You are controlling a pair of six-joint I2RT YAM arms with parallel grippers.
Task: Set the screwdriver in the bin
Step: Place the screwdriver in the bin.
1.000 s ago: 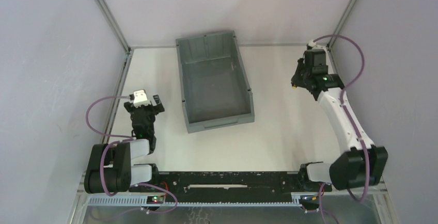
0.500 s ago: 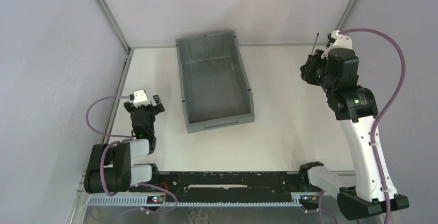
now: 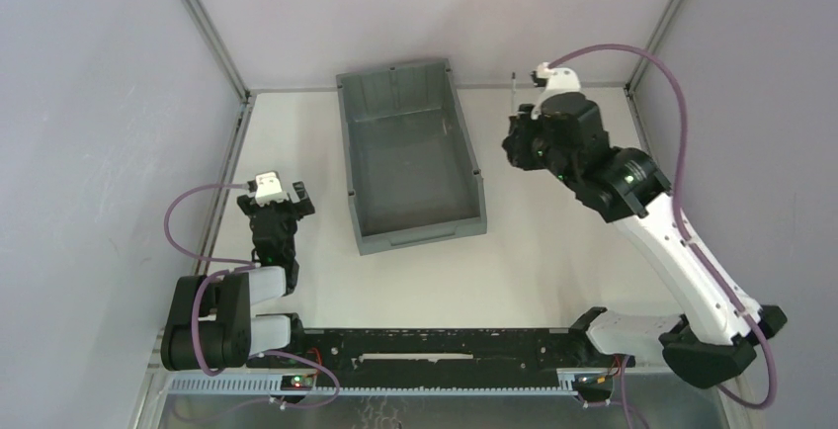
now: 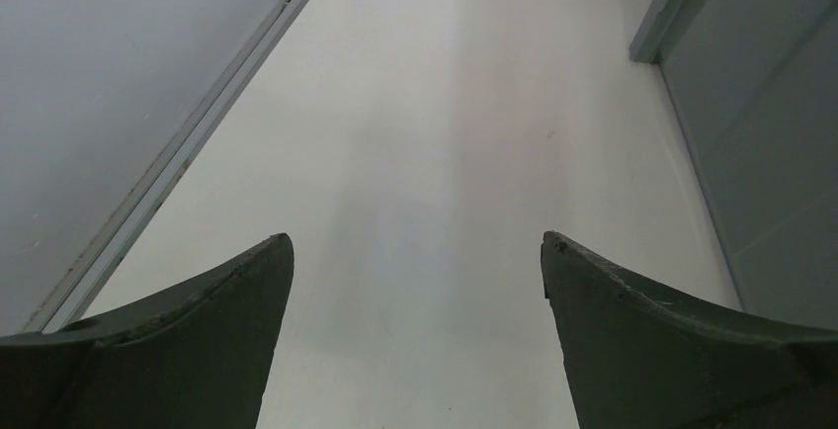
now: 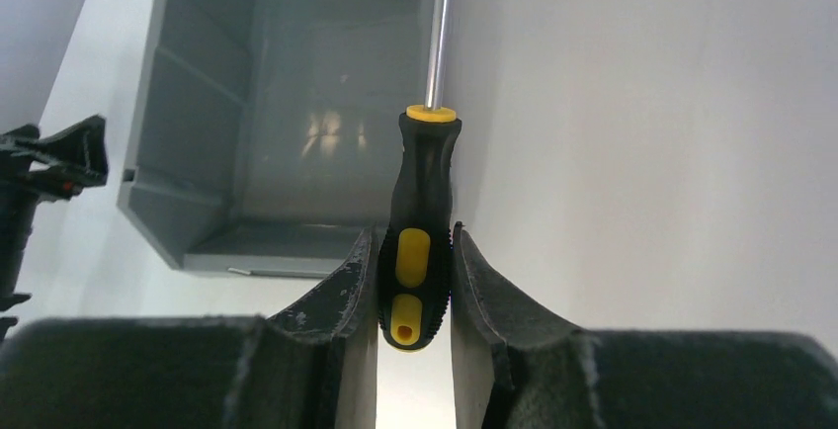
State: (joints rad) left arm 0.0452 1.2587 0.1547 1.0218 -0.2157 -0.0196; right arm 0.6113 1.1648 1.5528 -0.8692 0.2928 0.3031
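Note:
My right gripper [image 5: 415, 236] is shut on the black-and-yellow handle of the screwdriver [image 5: 422, 192]; its thin metal shaft points away from the wrist. In the top view the right gripper [image 3: 518, 142] hangs in the air just right of the dark grey bin [image 3: 409, 157], and the shaft [image 3: 514, 86] sticks out toward the back wall. In the right wrist view the bin [image 5: 203, 128] lies ahead and to the left, its inside bare. My left gripper [image 3: 284, 195] is open and empty, left of the bin, low over the table.
Metal frame posts [image 3: 206, 26] and white walls enclose the table on three sides. In the left wrist view the bin's wall [image 4: 761, 142] stands to the right and a floor rail [image 4: 188, 152] runs along the left.
My right arm has swung left from the table's right edge toward the bin, carrying the screwdriver lifted off the table. The left arm has not moved.

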